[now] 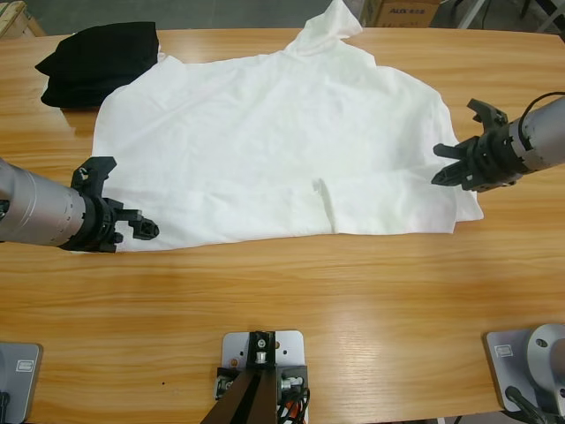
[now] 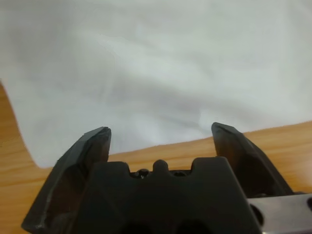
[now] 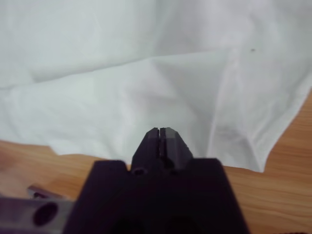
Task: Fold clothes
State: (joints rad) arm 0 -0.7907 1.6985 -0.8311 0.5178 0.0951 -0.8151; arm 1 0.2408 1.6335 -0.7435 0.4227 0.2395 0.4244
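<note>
The clothes, one large white T-shirt [image 1: 265, 150], lie spread and wrinkled across the middle of the table, collar toward the far edge. My left gripper [image 1: 132, 212] hovers at the shirt's near-left corner. In the left wrist view the left gripper [image 2: 161, 134] stands open, its jaws wide apart over the shirt's hem [image 2: 161, 87]. My right gripper [image 1: 443, 170] reaches in at the shirt's right side. The right wrist view shows the right gripper [image 3: 163, 134] shut just above the white fabric [image 3: 146, 87], with no cloth visible between the jaws.
A small folded black garment [image 1: 101, 62] sits at the far left corner, touching the shirt's sleeve. Bare wooden table [image 1: 309, 300] runs along the whole near side. Cardboard boxes [image 1: 402, 11] stand beyond the far edge.
</note>
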